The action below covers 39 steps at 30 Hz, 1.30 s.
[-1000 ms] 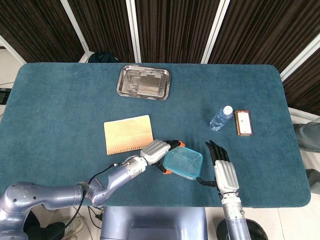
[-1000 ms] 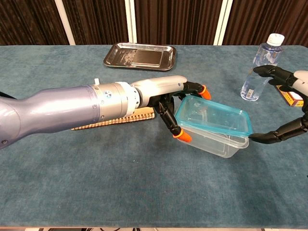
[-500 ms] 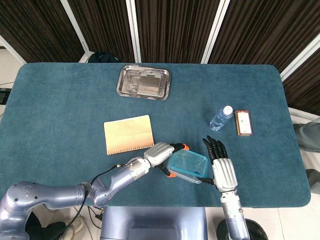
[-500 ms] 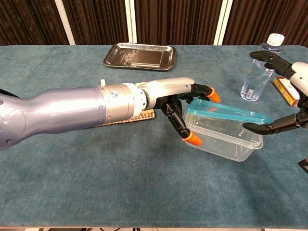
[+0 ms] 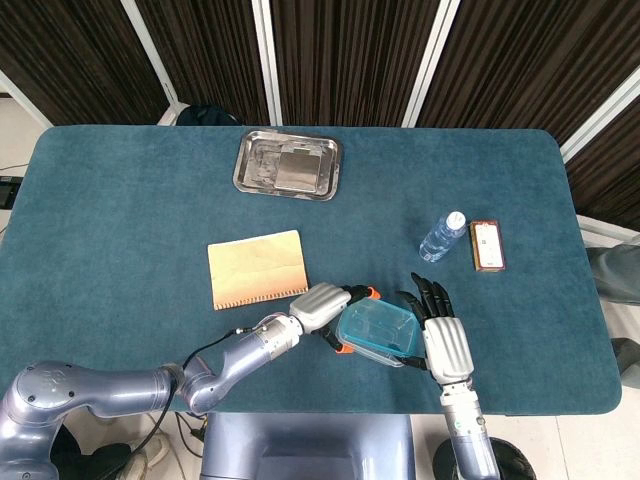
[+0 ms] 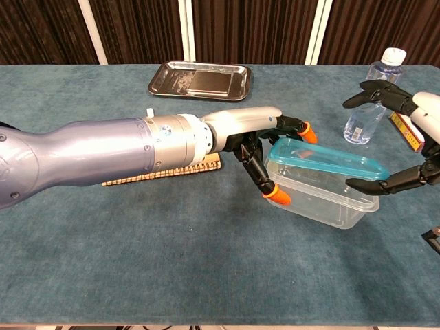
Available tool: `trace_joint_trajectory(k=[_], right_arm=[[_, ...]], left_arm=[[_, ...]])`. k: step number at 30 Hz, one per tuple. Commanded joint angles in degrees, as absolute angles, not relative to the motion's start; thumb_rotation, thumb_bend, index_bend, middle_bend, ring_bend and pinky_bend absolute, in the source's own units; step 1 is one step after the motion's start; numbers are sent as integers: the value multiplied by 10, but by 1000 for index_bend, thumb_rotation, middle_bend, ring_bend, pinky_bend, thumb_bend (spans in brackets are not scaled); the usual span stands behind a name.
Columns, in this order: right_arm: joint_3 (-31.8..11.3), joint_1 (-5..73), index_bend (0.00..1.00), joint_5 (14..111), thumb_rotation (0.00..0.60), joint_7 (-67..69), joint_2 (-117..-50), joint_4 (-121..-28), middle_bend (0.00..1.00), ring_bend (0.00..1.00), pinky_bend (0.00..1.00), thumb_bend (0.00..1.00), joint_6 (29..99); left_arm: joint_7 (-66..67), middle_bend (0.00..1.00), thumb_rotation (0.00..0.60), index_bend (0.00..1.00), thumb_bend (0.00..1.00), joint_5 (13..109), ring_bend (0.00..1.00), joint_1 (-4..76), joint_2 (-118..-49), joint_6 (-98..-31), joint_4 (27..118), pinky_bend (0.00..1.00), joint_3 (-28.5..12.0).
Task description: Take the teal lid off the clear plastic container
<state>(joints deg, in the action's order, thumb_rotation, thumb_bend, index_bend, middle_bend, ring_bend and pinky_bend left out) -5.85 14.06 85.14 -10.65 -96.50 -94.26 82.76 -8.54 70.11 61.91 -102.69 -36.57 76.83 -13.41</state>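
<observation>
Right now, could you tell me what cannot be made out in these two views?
- Chest view: the right hand is cut off by the right edge; its palm is not visible.
- Head view: the left hand hides the near-left side of the clear plastic container.
- Both views: whether the teal lid remains latched at its far side is unclear.
- Head view: the print on the small box is too small to read.

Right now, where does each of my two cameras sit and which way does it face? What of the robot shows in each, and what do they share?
Head view: high above the near edge, looking steeply down on the whole table; shows left hand, its arm, and right hand.
Chest view: low at the near edge, looking across the table toward the curtains; left hand with its forearm fills the left, right hand is cut by the frame edge.
Shared: both hands, teal lid, clear container, steel tray, bottle.
</observation>
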Motion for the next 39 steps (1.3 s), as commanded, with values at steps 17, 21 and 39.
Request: trace_joint_trajectory(k=[17, 21, 39], right_arm=[[-67, 144, 458, 837, 600, -114, -961, -952, 107, 0, 0, 359, 816], [-68, 143, 483, 830, 600, -117, -958, -955, 109, 0, 0, 381, 812], [-70, 143, 532, 812, 600, -132, -957, -963, 125, 0, 0, 542, 805]], left_arm=[[-51, 217, 600, 170, 189, 690, 143, 619, -1019, -373, 774, 318, -128], [-40, 202, 600, 159, 162, 681, 131, 619, -1020, -374, 777, 307, -127], [-17, 33, 600, 35, 0, 654, 40, 623, -993, -365, 803, 215, -134]])
